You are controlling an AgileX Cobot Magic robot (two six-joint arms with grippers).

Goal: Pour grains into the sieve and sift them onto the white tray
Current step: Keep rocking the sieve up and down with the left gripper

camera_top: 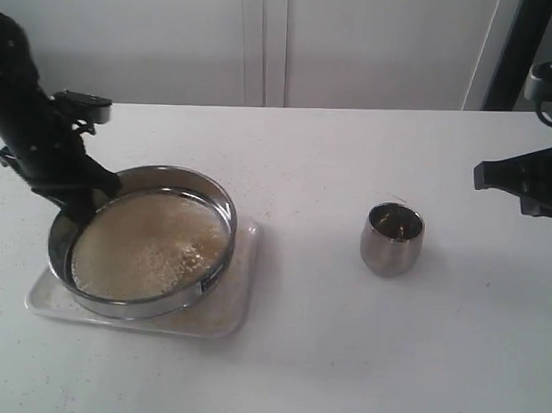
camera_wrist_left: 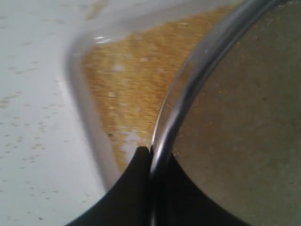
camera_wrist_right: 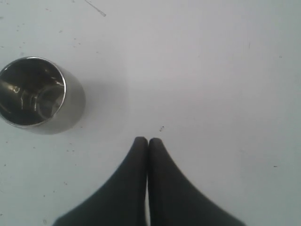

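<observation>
Pinching the far-left rim of the sieve [camera_top: 182, 176], the left gripper [camera_wrist_left: 151, 160] has one of its fingers [camera_wrist_left: 136, 165] outside the steel wall and the other inside, a hold that lets the arm tip and shake the sieve. The sieve sits over the white tray [camera_top: 237, 296], apparently tilted with the gripped side higher. I cannot tell whether its near edge touches the tray. Only a thin residue of the grains [camera_top: 148, 247] is left on the mesh. The left wrist view shows a fine golden layer already fallen onto the tray beside the rim, so I judge that sifting is under way. Further right, a small steel cup [camera_top: 392, 240] stands upright on the desk [camera_top: 325, 353], looking emptied. At the right edge, the right gripper [camera_wrist_right: 148, 141] hovers above bare desk near the cup, its fingers pressed together on nothing and clear of the sieve.
</observation>
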